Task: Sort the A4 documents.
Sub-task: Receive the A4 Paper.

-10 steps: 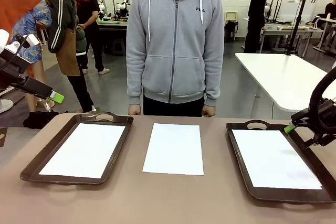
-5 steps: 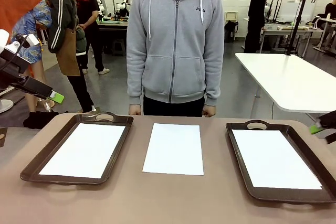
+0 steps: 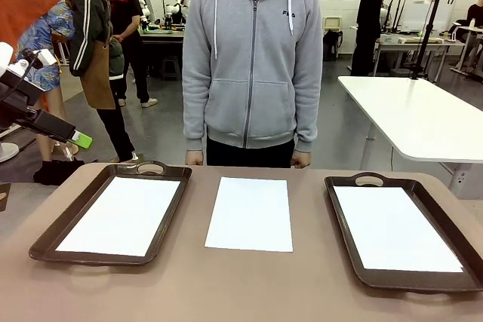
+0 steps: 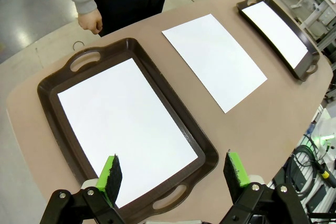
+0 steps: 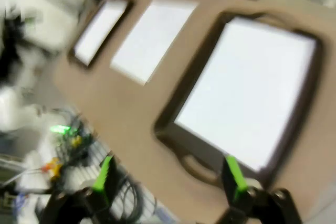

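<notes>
While three A4 documents are lying flat across the tan surface point(image 3: 249, 284), each is sitting apart from the others: one sheet point(image 3: 121, 215) is resting inside the left dark brown tray point(image 3: 45, 243), one sheet point(image 3: 250, 213) is lying bare on the surface between the trays, and one sheet point(image 3: 394, 228) is resting inside the right dark brown tray point(image 3: 343, 216). Both trays are showing a cut-out handle at their far ends, toward a person in a grey zip hoodie point(image 3: 253, 58) who is standing at the far edge with both hands hanging at the surface's rim.

From the front, the left pincer point(image 3: 79, 139) is hovering off the surface's left edge, above and beyond the left tray, one green pad point(image 3: 81, 140) showing. Its wrist camera is adding what the front cannot: the two green-padded fingers are standing wide apart, released, gripping nothing, above the near end of the left tray, with the middle sheet and the other tray trailing off beyond.

The right wrist view is badly blurred, yet it is showing the right pincer point(image 5: 169, 174) released too, fingers spread and empty, hanging over the handle end of the right tray.
</notes>
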You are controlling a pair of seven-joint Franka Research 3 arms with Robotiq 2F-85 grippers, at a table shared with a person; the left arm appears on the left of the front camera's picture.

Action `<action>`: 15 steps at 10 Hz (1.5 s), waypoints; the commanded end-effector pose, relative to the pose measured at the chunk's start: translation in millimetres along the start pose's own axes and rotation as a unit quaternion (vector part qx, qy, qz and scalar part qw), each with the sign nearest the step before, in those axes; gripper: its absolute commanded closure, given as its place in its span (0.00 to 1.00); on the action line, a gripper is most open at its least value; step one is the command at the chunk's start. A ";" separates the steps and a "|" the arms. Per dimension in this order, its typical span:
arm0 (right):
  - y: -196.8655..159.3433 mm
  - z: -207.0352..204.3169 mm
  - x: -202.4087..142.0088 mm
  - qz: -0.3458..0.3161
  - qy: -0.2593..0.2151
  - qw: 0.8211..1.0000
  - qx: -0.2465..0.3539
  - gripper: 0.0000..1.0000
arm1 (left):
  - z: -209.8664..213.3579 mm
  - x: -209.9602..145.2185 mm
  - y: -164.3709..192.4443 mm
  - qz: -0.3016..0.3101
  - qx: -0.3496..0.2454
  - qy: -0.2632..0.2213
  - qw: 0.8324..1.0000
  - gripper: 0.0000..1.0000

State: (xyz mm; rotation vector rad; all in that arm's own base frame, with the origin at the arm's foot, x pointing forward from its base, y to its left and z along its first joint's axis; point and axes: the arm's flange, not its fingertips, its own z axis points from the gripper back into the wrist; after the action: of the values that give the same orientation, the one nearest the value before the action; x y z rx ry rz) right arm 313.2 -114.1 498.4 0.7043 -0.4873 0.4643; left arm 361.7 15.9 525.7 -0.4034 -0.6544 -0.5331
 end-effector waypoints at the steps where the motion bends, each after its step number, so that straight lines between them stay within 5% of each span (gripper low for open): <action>1: 18.5 13.5 8.1 0.081 0.058 0.993 0.061 0.00 | -1.6 -1.5 0.3 0.000 0.004 -0.002 1.000 0.00; 5: 71.9 26.1 3.3 0.207 0.043 0.977 0.030 0.00 | -1.6 -1.5 0.3 0.000 0.004 -0.002 1.000 0.00; 7: 81.6 13.8 1.8 0.246 -0.024 0.969 0.007 0.00 | -1.6 -1.5 0.3 0.000 0.004 -0.002 1.000 0.00; 9: 83.8 4.4 9.4 0.249 -0.052 0.967 -0.012 0.00 | -1.6 -1.5 0.3 0.000 0.004 -0.002 1.000 0.00; 15: 79.2 -1.9 29.4 0.221 -0.038 0.975 -0.001 0.00 | -1.6 -1.5 0.3 0.000 0.004 -0.002 1.000 0.00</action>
State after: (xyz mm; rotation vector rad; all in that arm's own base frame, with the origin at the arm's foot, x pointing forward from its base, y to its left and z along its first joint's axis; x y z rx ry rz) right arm 286.2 -54.8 549.0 0.5978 -0.7173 0.8833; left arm 361.7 15.9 525.6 -0.4035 -0.6542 -0.5331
